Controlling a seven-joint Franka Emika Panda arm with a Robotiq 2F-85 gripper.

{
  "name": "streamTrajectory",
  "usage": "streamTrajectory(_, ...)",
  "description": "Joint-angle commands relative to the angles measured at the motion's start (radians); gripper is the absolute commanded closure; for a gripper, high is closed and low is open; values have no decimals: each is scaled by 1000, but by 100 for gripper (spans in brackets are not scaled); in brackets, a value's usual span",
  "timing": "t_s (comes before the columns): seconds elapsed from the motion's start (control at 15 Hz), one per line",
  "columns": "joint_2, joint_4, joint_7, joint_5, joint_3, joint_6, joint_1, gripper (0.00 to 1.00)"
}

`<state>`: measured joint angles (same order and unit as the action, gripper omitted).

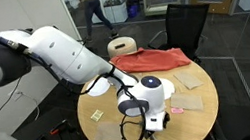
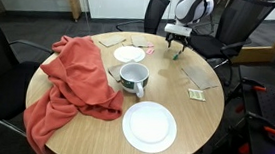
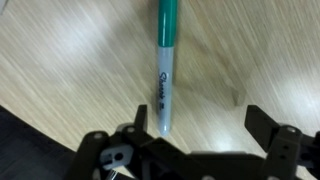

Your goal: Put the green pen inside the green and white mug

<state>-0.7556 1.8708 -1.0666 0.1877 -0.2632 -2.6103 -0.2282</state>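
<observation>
Step one was in hand: getting hold of the green pen (image 3: 165, 70). In the wrist view the pen lay flat on the wooden table (image 3: 60, 70), green cap at the far end, pale end close to the gripper (image 3: 205, 128). The gripper's two fingers (image 3: 262, 128) were wide apart and held nothing. The pen was not in the middle of the gap; it sat over by the finger on the left, and I could not tell if they touched. In an exterior view the gripper (image 2: 178, 32) hung low over the far right part of the table, and the pen was small but could be made out there. The green and white mug (image 2: 132, 79) stood upright near the middle of the table, left of the gripper and nearer, between a small white plate (image 2: 129, 53) and a big white plate (image 2: 149, 126), beside a red cloth (image 2: 71, 86). I think the next move called for a small slide to the left so the pen sat between the fingers, then a drop down and a gentle squeeze. The pen was thin and round, so it might roll if a finger bumped it.
</observation>
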Motion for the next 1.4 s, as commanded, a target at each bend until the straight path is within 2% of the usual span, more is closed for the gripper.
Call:
streamTrajectory(0.0,-6,8,21,40,3,-45,0,25)
streamTrajectory(0.07,-8,8,19,42,2,-45,0,26)
streamTrajectory(0.6,0,3,15,65,-2,-34,7,88)
streamTrajectory(0.73,16,14,9,53,-13,-22,21,100)
streamTrajectory(1.0,79,56,32,19,-25,-21,53,97)
streamTrajectory(1.33,198,110,81,-85,-64,-17,137,97)
